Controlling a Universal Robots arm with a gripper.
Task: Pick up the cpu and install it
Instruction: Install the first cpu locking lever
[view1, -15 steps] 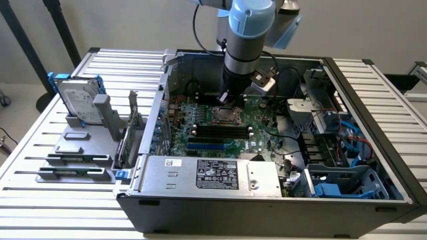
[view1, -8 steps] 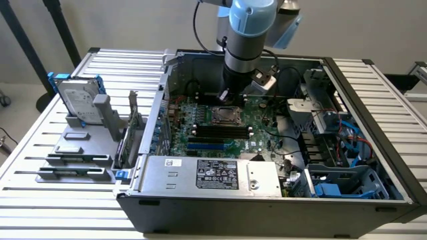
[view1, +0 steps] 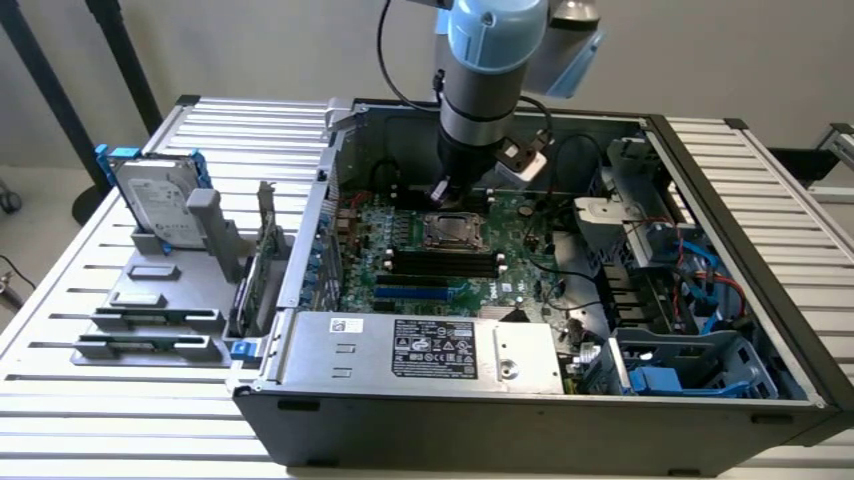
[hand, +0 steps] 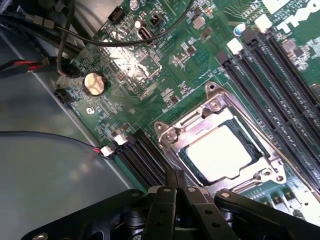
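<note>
A: How is the arm standing?

B: The pale blue and grey robot arm (view1: 487, 70) reaches straight down into the open grey computer case (view1: 534, 400) lying on the slatted white counter (view1: 80, 300). Its black gripper (hand: 176, 181) hangs just above the green motherboard (hand: 150, 65), fingers (hand: 170, 180) pressed together, empty.

A: And the cpu?

B: The small square chip with the dull silver top, the cpu (hand: 219, 152), lies flat inside the metal socket frame (hand: 215, 107), just beside the gripper's tips and apart from them.

A: Any room around it?

B: Black memory slots (hand: 280, 65) run along one side of the socket, more dark slots (hand: 140, 155) along another. Black cables (hand: 100, 40) cross the board near the case wall. Outside the case, at the exterior view's left, a silver hard drive with blue brackets (view1: 154, 200) stands in a grey holder.
</note>
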